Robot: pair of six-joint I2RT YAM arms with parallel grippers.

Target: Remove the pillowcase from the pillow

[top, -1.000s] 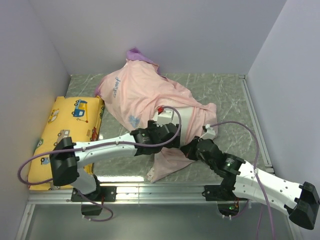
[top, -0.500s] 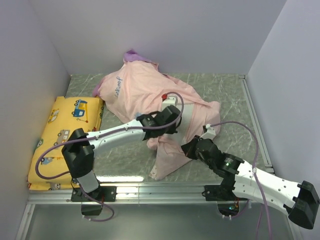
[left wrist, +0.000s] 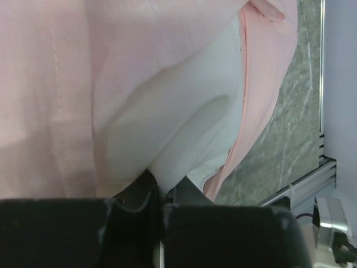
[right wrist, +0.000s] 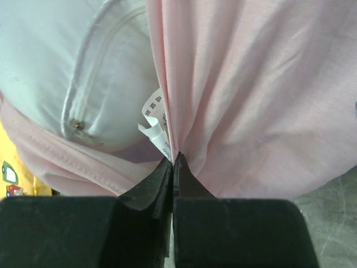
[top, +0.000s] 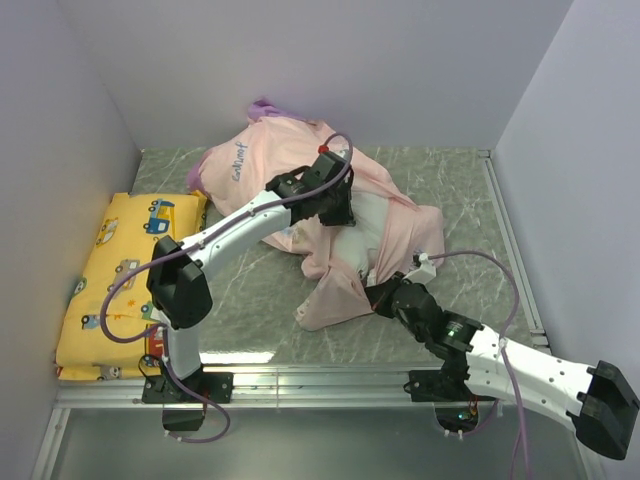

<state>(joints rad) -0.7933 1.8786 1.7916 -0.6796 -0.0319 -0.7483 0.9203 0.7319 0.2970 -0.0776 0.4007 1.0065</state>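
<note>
1. On the table (top: 450, 180), the pillowcase (top: 285, 150) lies heaped in the middle with its printed side outward. It covers much of the pillow (top: 366, 225), whose white near end shows bare at the opening.
2. By the left wall a yellow cushion (top: 130, 270) lies flat, apart from the work.
3. The left hand (top: 338, 212) reaches in at the opening. Its fingers are together, pinched on a fold of the pillow's white cloth.
4. The right hand (top: 380, 292) is clamped on a gathered pleat of the pillowcase at the near side of the heap.
5. The step in hand, as I judge it, is pulling the two apart, with one hand anchoring each. The next move calls for the hands to draw away from each other with both pinches firm, since thin cloth may slip.
6. Only the top view shows how much of the pillow is covered. Only the left wrist view shows that its pinch is on white, not pink. Only the right wrist view shows a small label (right wrist: 155, 120) beside the pleat and a zip pull (right wrist: 75, 125) on the pillow.
</note>
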